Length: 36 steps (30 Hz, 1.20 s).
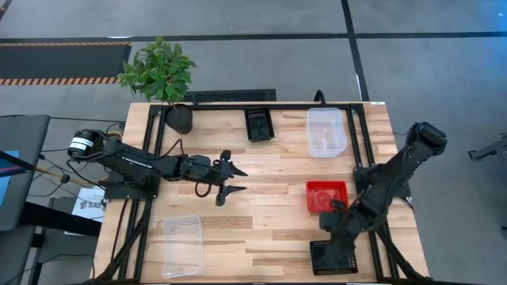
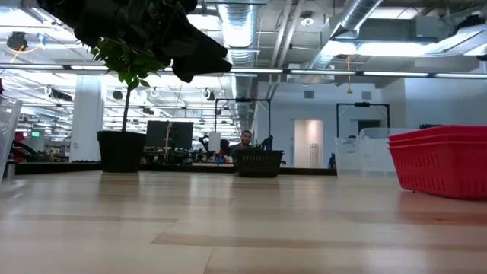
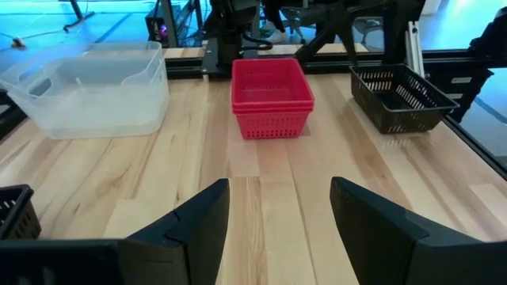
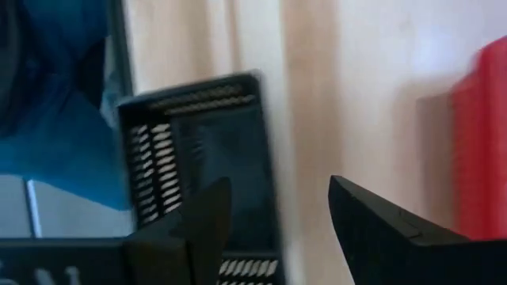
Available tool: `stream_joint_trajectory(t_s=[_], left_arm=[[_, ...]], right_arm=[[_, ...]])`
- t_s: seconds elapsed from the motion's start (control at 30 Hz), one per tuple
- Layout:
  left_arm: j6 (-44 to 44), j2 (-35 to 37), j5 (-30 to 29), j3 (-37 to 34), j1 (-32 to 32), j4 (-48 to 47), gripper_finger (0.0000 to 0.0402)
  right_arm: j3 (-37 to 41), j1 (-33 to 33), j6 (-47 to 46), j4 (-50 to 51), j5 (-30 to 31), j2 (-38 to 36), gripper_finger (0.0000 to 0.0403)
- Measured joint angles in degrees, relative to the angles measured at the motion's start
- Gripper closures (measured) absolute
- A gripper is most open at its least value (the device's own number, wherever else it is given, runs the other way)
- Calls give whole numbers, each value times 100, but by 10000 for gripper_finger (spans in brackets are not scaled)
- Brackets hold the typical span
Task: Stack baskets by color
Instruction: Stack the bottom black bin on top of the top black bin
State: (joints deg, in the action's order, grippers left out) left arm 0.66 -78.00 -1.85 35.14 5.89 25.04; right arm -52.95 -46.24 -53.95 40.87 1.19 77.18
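A stack of red baskets (image 1: 326,196) (image 3: 271,96) stands on the table right of centre. One black basket (image 1: 333,257) (image 4: 198,150) rests at the near right corner, and another black basket (image 1: 259,124) stands at the far edge. One clear basket (image 1: 326,131) sits at the far right, a second clear basket (image 1: 182,245) at the near left. My right gripper (image 1: 329,229) (image 4: 277,229) hangs open, pointing steeply down, between the red stack and the near black basket, with nothing between its fingers. My left gripper (image 1: 230,180) (image 3: 277,229) waits open above the table's middle.
A plant in a black pot (image 1: 178,117) stands at the far left corner. Dark frame rails (image 1: 154,158) run along the table's left and right sides. Bare wood (image 1: 269,229) lies between the near clear basket and the red stack.
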Motion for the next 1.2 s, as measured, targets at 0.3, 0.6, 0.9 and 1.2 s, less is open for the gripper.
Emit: stream_joint_trajectory(t_s=[0.3,0.6,0.9,1.2], left_arm=[[-177,0,-33,0,0,51,193],[-38,0,-31,0,0,40,193],[-15,0,-31,0,0,56,193],[1,0,5,0,0,187,193]], right_arm=[[-2,-445,-175,-91,1,859,181],[-2,-441,-103,-101,-282,1437,185],[-2,-427,353,-61,-280,1565,314],[0,-184,531,-98,169,762,379]])
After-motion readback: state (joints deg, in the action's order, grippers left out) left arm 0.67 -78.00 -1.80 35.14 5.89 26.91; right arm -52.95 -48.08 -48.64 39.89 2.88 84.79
